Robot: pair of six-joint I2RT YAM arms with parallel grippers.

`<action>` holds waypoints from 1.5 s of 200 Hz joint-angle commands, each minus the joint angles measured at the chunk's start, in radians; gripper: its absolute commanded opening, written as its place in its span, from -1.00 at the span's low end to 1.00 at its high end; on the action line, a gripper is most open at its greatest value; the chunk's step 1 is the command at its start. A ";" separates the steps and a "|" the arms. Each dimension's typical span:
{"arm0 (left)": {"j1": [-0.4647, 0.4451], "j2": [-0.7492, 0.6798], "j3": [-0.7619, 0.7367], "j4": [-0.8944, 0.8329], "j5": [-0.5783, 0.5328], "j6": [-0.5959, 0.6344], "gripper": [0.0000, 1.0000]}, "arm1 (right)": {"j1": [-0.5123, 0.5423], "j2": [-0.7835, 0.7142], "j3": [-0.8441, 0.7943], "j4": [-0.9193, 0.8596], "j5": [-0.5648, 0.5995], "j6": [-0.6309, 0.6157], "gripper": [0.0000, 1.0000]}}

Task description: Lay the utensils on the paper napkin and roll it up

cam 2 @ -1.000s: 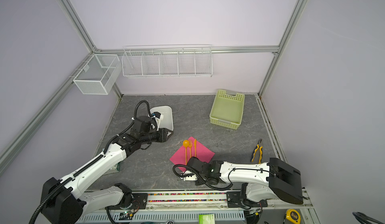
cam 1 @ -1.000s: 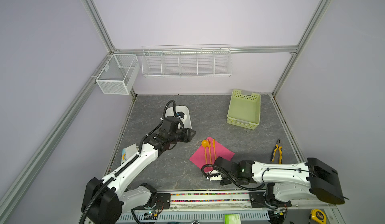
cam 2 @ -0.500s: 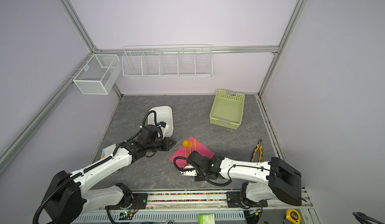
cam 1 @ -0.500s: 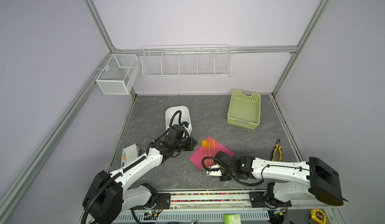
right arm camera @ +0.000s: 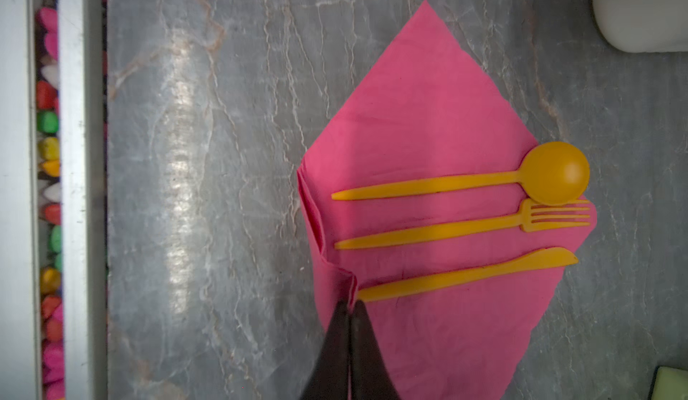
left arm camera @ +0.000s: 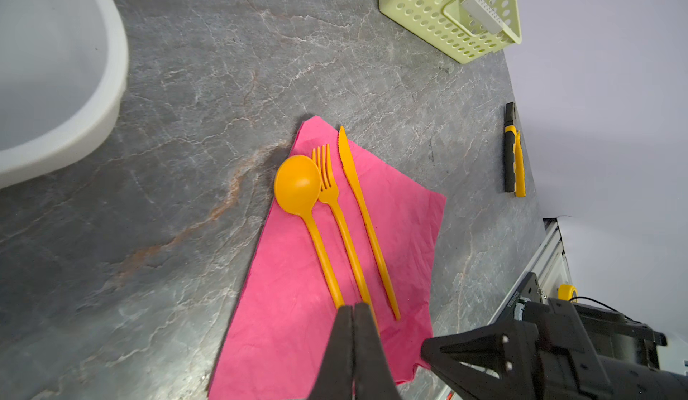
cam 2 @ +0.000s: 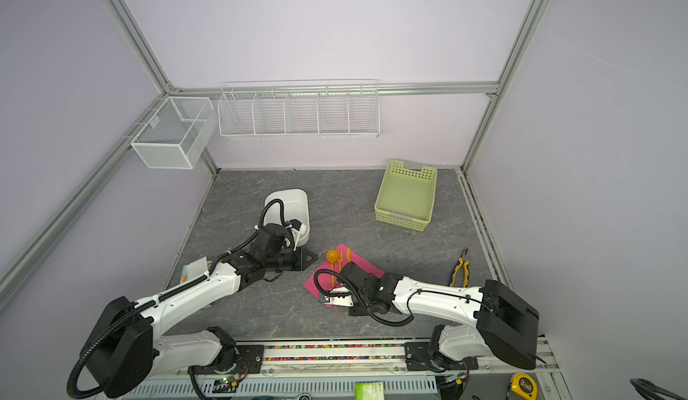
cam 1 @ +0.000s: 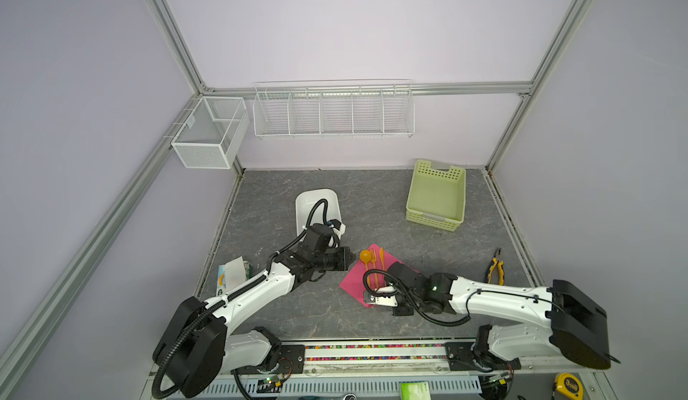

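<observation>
Left gripper [left arm camera: 353, 307] has swung down from the white tub [left arm camera: 56, 82] to the napkin [right arm camera: 428, 119], its fingers now shut, apparently on nothing.
Right gripper [right arm camera: 350, 303] is clamped on a raised fold of the thin, creased pink paper beside the knife [right arm camera: 465, 273] handle, likely to start the roll; the smooth orange plastic spoon [right arm camera: 446, 186], fork [right arm camera: 446, 230] and knife lie parallel across the napkin.

The left arm [cam 1: 260, 290] and right arm [cam 1: 499, 299] have glossy white tubular links with black joints and bulky black base housings [cam 1: 579, 327]. Black hose [cam 1: 322, 201] loops at the left wrist and at the right, beside a green light [cam 1: 434, 288]. The left hand [left arm camera: 353, 307] and right hand [right arm camera: 350, 303] are matte black with tapering wedge fingers [left arm camera: 340, 342]. Two pale screws [left arm camera: 504, 339] dot the right one.
</observation>
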 commanded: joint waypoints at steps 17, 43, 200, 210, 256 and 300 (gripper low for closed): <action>-0.007 0.023 -0.008 0.025 0.012 -0.008 -0.95 | -0.021 0.026 0.025 0.051 -0.056 0.005 -0.86; -0.006 0.019 0.024 -0.069 -0.054 0.024 -0.93 | -0.026 0.044 0.026 0.091 -0.081 0.026 -0.87; -0.014 0.119 0.041 -0.110 0.126 0.081 -1.00 | -0.024 0.125 0.066 0.145 -0.042 0.133 -0.86; -0.018 0.139 0.033 -0.108 0.129 0.072 -1.00 | -0.024 0.127 0.063 0.146 -0.023 0.132 -0.86; -0.019 0.152 -0.025 -0.073 0.148 0.043 -1.00 | -0.024 0.158 0.068 0.140 -0.006 0.135 -0.86; -0.019 0.169 -0.052 -0.087 0.132 0.050 -1.00 | -0.025 0.156 0.063 0.120 -0.014 0.151 -0.86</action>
